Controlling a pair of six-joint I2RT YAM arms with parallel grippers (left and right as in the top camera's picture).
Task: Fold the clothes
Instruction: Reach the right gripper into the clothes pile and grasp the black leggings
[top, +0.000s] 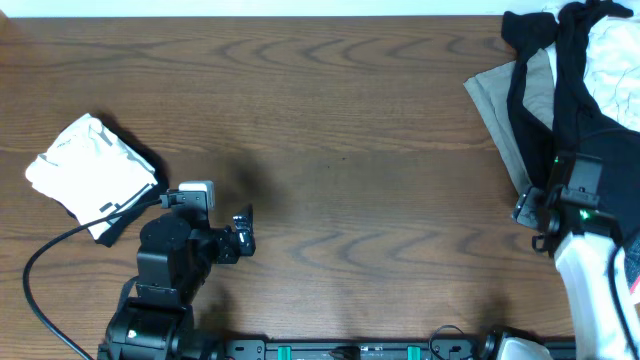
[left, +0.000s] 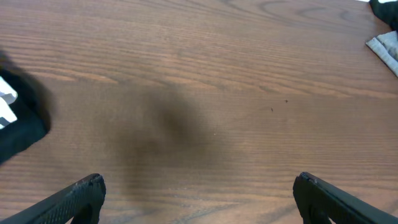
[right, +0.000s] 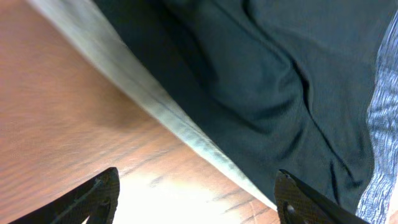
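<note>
The clothes lie heaped at the table's far right: black trousers (top: 570, 90) draped over a khaki piece (top: 497, 100) and white cloth (top: 615, 50). My right gripper (top: 535, 222) sits low at the heap's near-left edge. In the right wrist view its jaws (right: 198, 177) stand apart over the wood, open, with the khaki hem (right: 155, 106) and black trousers (right: 249, 74) running just ahead of and toward the right finger (right: 298, 199). A folded white piece (top: 90, 165) rests at the left. My left gripper (top: 243, 232) (left: 199, 182) hovers open above bare wood.
Brown wooden table (top: 350, 120). A black cable (top: 45, 250) loops from the left arm's base past the folded piece. A grey heathered band (right: 382, 143) shows at the right wrist view's edge. The arms' bases stand along the front edge.
</note>
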